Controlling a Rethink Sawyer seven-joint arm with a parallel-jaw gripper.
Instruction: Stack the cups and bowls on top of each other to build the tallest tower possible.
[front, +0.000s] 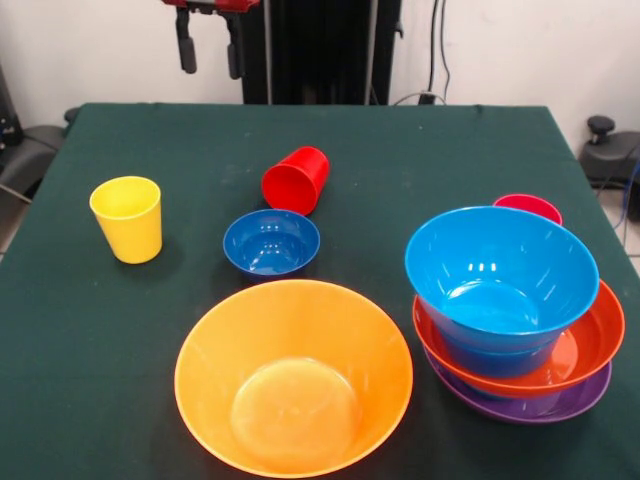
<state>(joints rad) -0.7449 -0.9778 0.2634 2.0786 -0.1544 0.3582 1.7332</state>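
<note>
In the front view the gripper hangs open and empty at the top left, above the table's far edge. The tower stands at the right: a purple bowl lowest, a red-orange bowl in it, blue bowls nested on top. A huge orange bowl sits at the front middle. A small dark blue bowl sits behind it. A red cup lies on its side just beyond that. A yellow cup stands upright at the left. A pinkish-red cup shows only its rim behind the tower.
The dark green table runs to its far edge below the robot's black pedestal. Cables and dark gear sit off the table at the right and left sides.
</note>
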